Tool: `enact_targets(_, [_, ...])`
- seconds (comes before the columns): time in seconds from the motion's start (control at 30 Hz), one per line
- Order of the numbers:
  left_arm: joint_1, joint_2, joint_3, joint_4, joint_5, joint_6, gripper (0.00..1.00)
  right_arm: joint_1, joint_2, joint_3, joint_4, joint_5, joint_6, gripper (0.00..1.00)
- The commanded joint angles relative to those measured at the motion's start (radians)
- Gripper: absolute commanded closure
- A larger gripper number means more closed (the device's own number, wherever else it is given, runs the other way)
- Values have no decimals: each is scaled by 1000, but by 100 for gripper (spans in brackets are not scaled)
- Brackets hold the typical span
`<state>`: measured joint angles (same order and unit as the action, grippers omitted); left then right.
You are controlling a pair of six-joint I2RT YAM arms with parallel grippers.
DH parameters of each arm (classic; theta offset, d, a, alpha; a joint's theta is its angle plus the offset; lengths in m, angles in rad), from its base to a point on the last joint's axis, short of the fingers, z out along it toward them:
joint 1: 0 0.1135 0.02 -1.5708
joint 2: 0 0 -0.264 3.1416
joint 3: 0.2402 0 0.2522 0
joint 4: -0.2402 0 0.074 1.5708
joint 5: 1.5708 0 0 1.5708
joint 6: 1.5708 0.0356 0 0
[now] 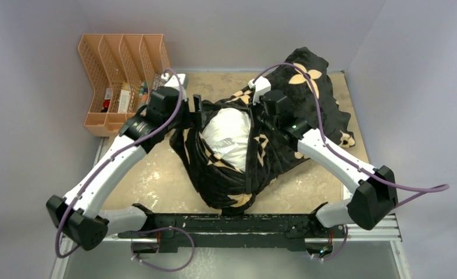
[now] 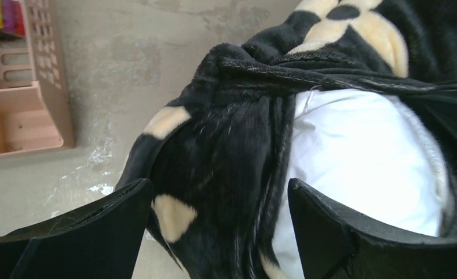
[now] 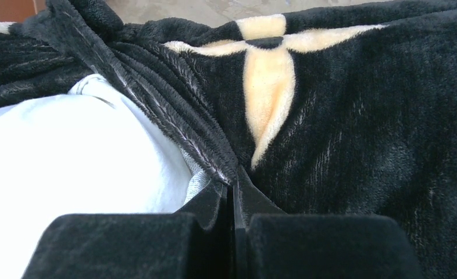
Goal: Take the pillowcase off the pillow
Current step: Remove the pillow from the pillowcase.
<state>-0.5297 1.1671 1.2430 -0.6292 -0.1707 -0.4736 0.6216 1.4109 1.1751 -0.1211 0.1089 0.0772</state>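
Observation:
The black plush pillowcase [image 1: 307,96] with tan motifs lies across the table's middle and back right. Its opening gapes and shows the white pillow [image 1: 229,136] inside. My left gripper [image 1: 198,111] is open at the left edge of the opening; in the left wrist view its jaws stand wide, one each side of a bunched fold of the pillowcase [image 2: 226,157], with the pillow [image 2: 366,157] to the right. My right gripper [image 3: 233,189] is shut on the pillowcase's rim [image 3: 179,128] at the opening's right side, next to the pillow [image 3: 69,151].
An orange mesh file organizer [image 1: 121,75] with small items stands at the back left, also in the left wrist view [image 2: 22,104]. Grey walls enclose the tan table [image 1: 150,180]. The black rail with the arm bases runs along the near edge.

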Motion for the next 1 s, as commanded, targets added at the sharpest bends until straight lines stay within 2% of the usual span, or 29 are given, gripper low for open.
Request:
enact_targets(0.0, [16, 121, 88, -94, 121, 139, 17, 5, -65, -86, -88, -24, 35, 100])
enact_targets(0.1, [16, 89, 58, -20, 244, 133, 11, 5, -63, -86, -107, -14, 52, 100])
enact_targets(0.17, [16, 82, 61, -20, 246, 140, 16, 5, -58, -83, -124, -8, 57, 100])
enact_targets(0.23, [16, 102, 86, -89, 202, 149, 20, 4, -58, -86, -123, -2, 63, 100])
enact_targets(0.33, [16, 130, 100, -149, 185, 177, 38, 6, -61, -86, -120, -2, 68, 100])
enact_targets(0.37, [16, 135, 102, -167, 144, 173, 48, 5, -62, -85, -117, 4, 68, 100])
enact_targets(0.43, [16, 137, 98, -205, 41, 159, 59, 5, -64, -81, -110, 31, 73, 100])
enact_targets(0.47, [16, 133, 90, -217, 10, 154, 64, 5, -63, -73, -116, 38, 81, 100])
enact_targets(0.53, [16, 120, 68, -220, -3, 153, 67, 5, -57, -46, -141, 47, 85, 100])
enact_targets(0.57, [16, 115, 59, -217, -1, 151, 67, 4, -53, -34, -146, 65, 83, 100])
enact_targets(0.6, [16, 111, 55, -215, 3, 147, 62, 4, -49, -20, -149, 72, 79, 100])
enact_targets(0.63, [17, 106, 56, -211, 18, 145, 47, 4, -45, -8, -152, 73, 75, 100])
enact_targets(0.67, [17, 100, 58, -200, 36, 141, 38, 5, -39, 5, -150, 72, 73, 100])
enact_targets(0.73, [16, 79, 73, -163, 48, 123, 27, 4, -27, 24, -141, 80, 69, 100])
enact_targets(0.83, [16, 71, 137, -165, -78, 64, 24, 4, -17, 15, -125, 61, 92, 100])
enact_targets(0.87, [16, 69, 150, -164, -82, 57, 22, 4, -15, -2, -110, 51, 106, 100])
enact_targets(0.97, [17, 53, 148, -97, 57, 58, 22, 5, -5, -32, -99, 29, 139, 100])
